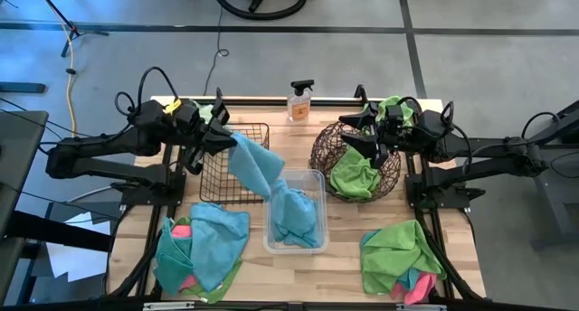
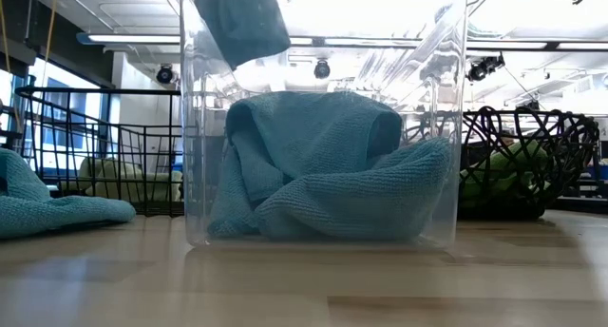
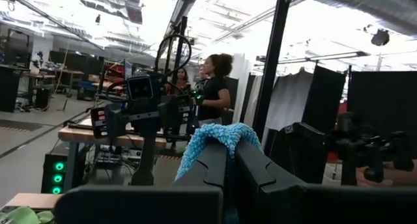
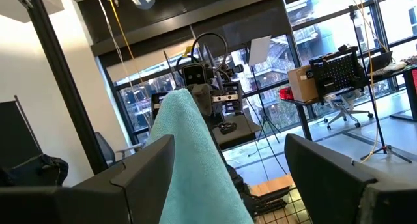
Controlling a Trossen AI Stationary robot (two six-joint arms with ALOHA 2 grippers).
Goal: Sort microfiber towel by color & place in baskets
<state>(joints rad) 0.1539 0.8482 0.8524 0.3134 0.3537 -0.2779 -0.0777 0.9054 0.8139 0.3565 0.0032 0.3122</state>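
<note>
Nearest the low camera, the clear tub [image 2: 323,127] is standing on the surface [image 2: 304,279], already holding teal towels [image 2: 332,170]. Above it, the left gripper [image 1: 217,135] is holding a teal towel [image 1: 258,166] pinched between closed fingers [image 3: 208,172], the cloth hanging free above the towels in the tub. The step in hand appears to be delivering this teal cloth; next, the fingers need to part over the tub. The right gripper [image 1: 366,135] is hovering over the woven basket [image 1: 355,162] of green towels [image 1: 355,177], fingers spread wide and empty. Mixed piles [image 1: 201,248] are waiting.
</note>
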